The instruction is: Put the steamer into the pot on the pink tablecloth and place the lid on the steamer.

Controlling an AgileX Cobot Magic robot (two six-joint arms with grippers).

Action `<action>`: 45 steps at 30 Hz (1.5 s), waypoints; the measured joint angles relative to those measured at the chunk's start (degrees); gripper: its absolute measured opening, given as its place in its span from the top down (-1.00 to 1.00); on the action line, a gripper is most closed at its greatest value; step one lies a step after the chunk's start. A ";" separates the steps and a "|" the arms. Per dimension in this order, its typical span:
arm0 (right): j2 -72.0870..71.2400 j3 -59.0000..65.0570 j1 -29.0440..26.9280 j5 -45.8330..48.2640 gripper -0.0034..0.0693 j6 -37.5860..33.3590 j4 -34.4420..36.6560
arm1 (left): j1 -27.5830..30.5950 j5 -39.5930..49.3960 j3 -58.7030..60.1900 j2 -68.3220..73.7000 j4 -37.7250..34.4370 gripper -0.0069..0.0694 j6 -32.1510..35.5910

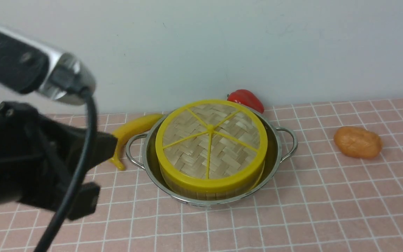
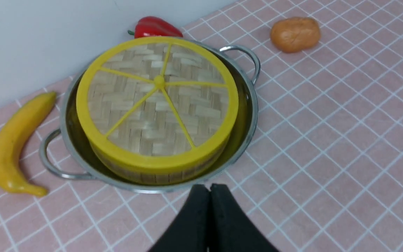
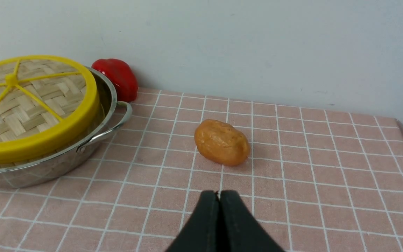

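The steamer (image 1: 210,190) is seated inside the pot (image 1: 277,147), only a strip of its slatted wall being seen below the lid (image 1: 211,142). The lid is laid flat on top of the steamer, yellow rim all round, spokes met at the centre hub. Contents of the steamer are hidden by the lid.

The pot is set on the pink tablecloth (image 1: 292,217), approx. centre of the front view, w/ one wire handle at 3 o'clock and one at 9 o'clock. A gap is seen between steamer wall and pot rim on the 3 o'clock side.

Taken from the pot in the front view: a red pepper (image 1: 246,99) is found at approx. 1 o'clock, just behind the rim by the wall; a banana (image 1: 131,134) at 9 o'clock, just beside the handle; a brown potato-like item (image 1: 358,142) at 3 o'clock, well apart.

L gripper (image 2: 209,189): jaws pressed together, nothing held; it is seen in its wrist view just off the pot's near rim, not touching.

R gripper (image 3: 219,194): jaws likewise closed tight, nothing held, above bare cloth near the potato-like item. The L arm (image 1: 30,140) fills the 9 o'clock side of the front view, blurred.
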 joint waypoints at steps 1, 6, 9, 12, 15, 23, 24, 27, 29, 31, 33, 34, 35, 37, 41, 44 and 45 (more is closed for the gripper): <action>0.00 0.00 0.00 0.00 0.88 0.00 0.00 | 0.00 0.18 0.18 -0.35 0.00 0.87 0.00; 0.00 0.00 0.00 0.00 0.84 0.00 0.00 | 0.00 2.36 1.81 -6.47 0.05 0.86 0.00; 0.00 0.00 0.00 0.00 0.82 0.00 0.00 | 0.00 2.36 1.81 -7.58 0.23 0.84 0.41; 0.00 0.00 0.00 0.00 0.80 0.00 0.00 | 0.00 2.36 1.88 -7.56 2.40 0.83 2.44; 0.00 0.00 0.00 0.05 0.78 0.00 0.00 | 0.06 1.72 3.32 -7.57 6.24 0.81 3.33; 0.00 0.00 0.00 0.05 0.70 0.00 0.07 | 9.26 -9.66 17.22 -12.94 10.83 0.81 3.24; 0.00 0.00 0.00 0.05 0.67 0.00 0.12 | 13.20 -14.88 22.25 -15.44 10.39 0.81 2.59; 0.00 0.00 0.00 0.05 0.63 0.00 0.18 | 20.34 -25.15 35.07 -22.67 9.06 0.79 0.13; 0.00 0.00 0.00 0.05 0.60 0.00 0.24 | 24.79 -30.95 42.10 -27.56 8.17 0.79 -1.40; 0.00 0.00 0.00 0.05 0.57 0.00 0.24 | 28.61 -34.70 48.76 -33.21 7.55 0.79 -3.17; 0.00 0.00 0.00 0.05 0.55 0.00 0.24 | 30.88 -36.39 53.19 -37.67 7.35 0.78 -4.46; 0.00 0.00 0.00 0.05 0.54 0.00 0.24 | 32.25 -36.63 54.79 -39.94 7.35 0.77 -5.13; 0.00 0.00 0.00 0.05 0.54 0.00 0.24 | 32.25 -36.63 54.96 -40.26 7.35 0.77 -5.29; 0.00 0.00 0.00 0.10 0.51 0.00 0.28 | 33.24 -36.71 55.61 -43.01 7.50 0.76 -5.59; 0.00 0.00 0.00 0.11 0.49 0.00 0.41 | 33.24 -36.13 55.61 -43.78 8.19 0.76 -4.79; 0.00 0.00 0.00 0.11 0.46 0.00 0.41 | 33.24 -35.68 55.61 -43.83 8.44 0.75 -4.58; 0.00 0.00 0.00 0.11 0.46 0.00 0.41 | 33.24 -35.68 55.61 -43.83 8.49 0.74 -4.55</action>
